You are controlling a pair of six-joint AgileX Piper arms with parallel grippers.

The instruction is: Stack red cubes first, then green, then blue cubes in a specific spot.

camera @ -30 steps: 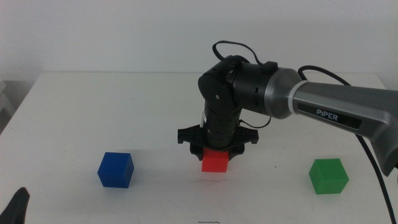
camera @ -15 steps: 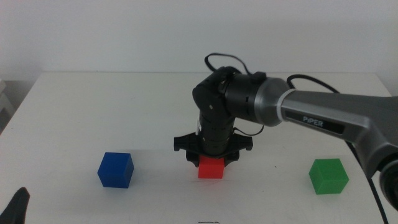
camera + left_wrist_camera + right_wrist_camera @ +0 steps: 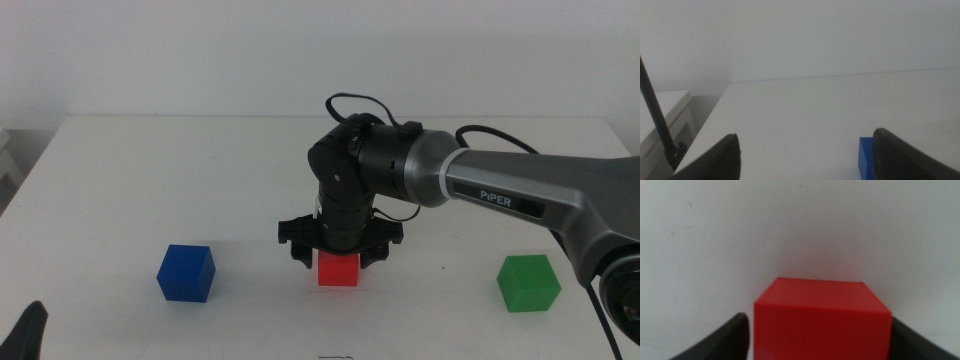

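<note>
My right gripper [image 3: 338,256] releases the red cube [image 3: 338,269] at its flat side faces; I judge it light, rigid, slightly slick.

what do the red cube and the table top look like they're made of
Red cube, between the right gripper fingers: probably plastic, possibly painted wood; matte, evenly coloured faces, crisp edges, no grain. Table top: smooth white laminate or painted board by its look, with a faint sheen and a few small scuffs.
</note>
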